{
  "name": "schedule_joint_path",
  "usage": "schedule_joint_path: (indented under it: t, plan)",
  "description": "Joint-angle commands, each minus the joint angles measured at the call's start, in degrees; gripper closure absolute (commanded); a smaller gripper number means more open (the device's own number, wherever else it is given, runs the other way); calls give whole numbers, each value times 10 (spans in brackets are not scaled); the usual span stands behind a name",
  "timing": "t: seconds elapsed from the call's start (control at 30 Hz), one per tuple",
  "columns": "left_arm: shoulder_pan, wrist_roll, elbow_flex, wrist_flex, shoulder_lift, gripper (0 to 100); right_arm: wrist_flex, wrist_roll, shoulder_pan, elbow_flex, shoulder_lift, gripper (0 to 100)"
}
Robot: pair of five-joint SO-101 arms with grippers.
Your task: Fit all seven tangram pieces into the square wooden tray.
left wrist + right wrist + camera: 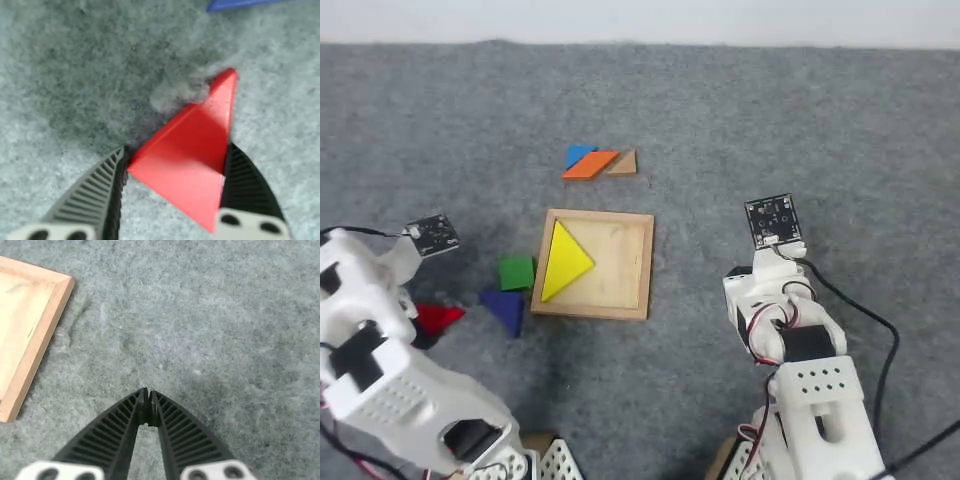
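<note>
The square wooden tray [620,300] lies mid-table with a yellow triangle [563,260] inside it. A green square [516,271] and a dark blue triangle [505,306] rest just left of the tray. Beyond it lie a blue piece [580,154], an orange parallelogram [590,165] and a tan triangle [623,162]. My left gripper [176,149] is shut on the red triangle [192,155], whose edges press against both fingers; that red triangle [438,318] sits low at the far left. My right gripper [148,395] is shut on nothing, over carpet right of the tray's corner [35,340].
Grey carpet covers the table. The left arm [380,380] fills the near left corner and the right arm [800,370] stands at the near right. An edge of the dark blue triangle [240,4] lies just past the red one.
</note>
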Motion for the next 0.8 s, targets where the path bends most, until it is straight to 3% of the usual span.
schedule_joint_path:
  t: [0.0,0.07,0.77]
  plan:
    - [-13,-16,0,-11,3,956,-12,9,1,-7,-18,990]
    - [-13,-18,-1,-11,3,991,-12,9,1,-7,-18,990]
    - [-46,-7,-3,-11,-1,989,-12,9,1,-7,-18,990]
